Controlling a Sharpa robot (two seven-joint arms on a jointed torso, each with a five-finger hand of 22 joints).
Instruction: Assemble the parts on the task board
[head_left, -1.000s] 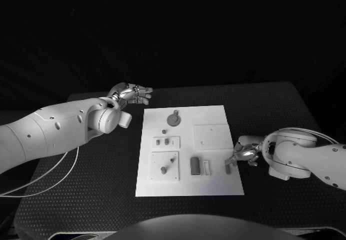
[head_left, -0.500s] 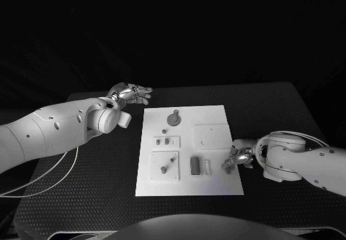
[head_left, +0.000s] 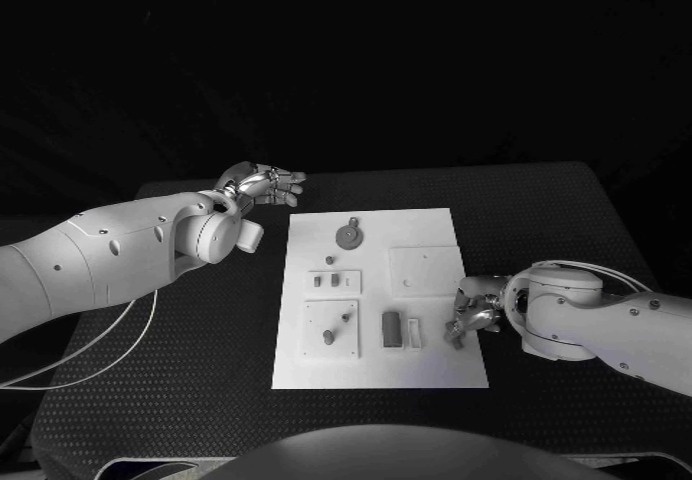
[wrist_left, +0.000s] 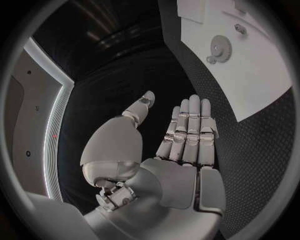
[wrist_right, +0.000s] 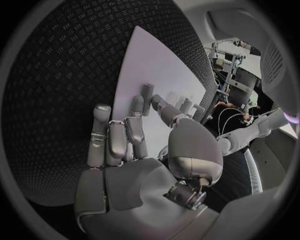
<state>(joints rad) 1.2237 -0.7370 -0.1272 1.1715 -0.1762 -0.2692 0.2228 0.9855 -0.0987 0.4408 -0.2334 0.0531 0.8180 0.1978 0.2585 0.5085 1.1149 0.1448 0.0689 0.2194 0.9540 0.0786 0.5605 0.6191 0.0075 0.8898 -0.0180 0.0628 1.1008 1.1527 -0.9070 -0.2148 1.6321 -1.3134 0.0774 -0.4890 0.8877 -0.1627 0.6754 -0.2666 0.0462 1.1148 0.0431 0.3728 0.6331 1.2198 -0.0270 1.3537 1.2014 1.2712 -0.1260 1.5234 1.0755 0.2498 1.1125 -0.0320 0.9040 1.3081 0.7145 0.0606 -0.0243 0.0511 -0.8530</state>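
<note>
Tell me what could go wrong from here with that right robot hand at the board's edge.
The right robot hand reaches for a small dark part near the task board's right edge; a loose pinch could drop it onto the black table. Its arm could nudge the board. The left robot hand hovers off the board.

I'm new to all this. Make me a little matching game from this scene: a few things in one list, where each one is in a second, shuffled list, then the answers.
Things:
1. left hand
2. right hand
3. round gear part
4. dark upright block

Places:
A. on the task board, far end
B. at the board's right edge
C. off the board, beyond its far left corner
D. on the board, near half

Pairs: 1-C, 2-B, 3-A, 4-D
</note>
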